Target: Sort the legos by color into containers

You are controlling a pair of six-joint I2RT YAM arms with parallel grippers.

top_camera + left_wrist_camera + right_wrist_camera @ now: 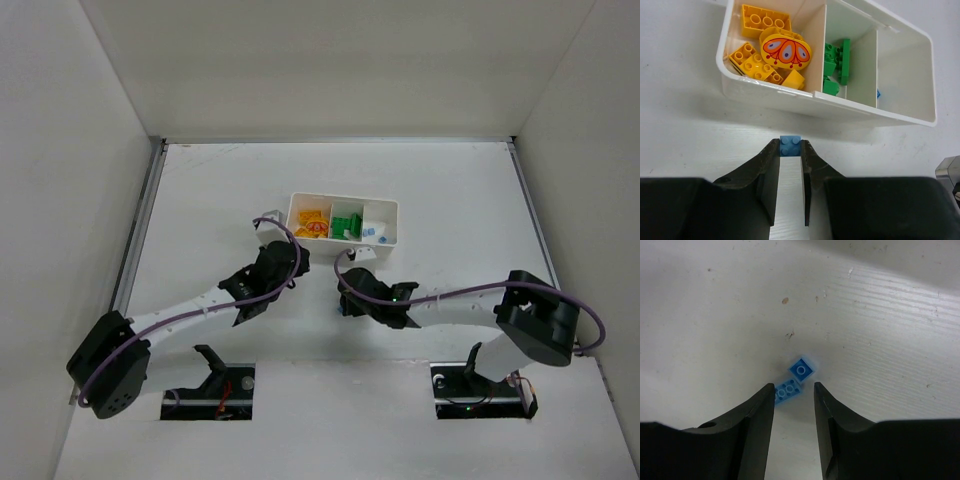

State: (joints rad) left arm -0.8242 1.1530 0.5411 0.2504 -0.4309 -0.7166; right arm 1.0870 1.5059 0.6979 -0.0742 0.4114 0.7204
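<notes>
White tabletop carries the tray toward its far edge. My left claw is clamped on one blue lego; I see my right claw part open, empty, over two loose blue legos.

Pretty bright, even light on my feeds, no glare; just a faint soft shadow right ahead of the right claw.

The long white plastic tray lies just beyond our left hand and slightly farther ahead of our right hand.
</notes>
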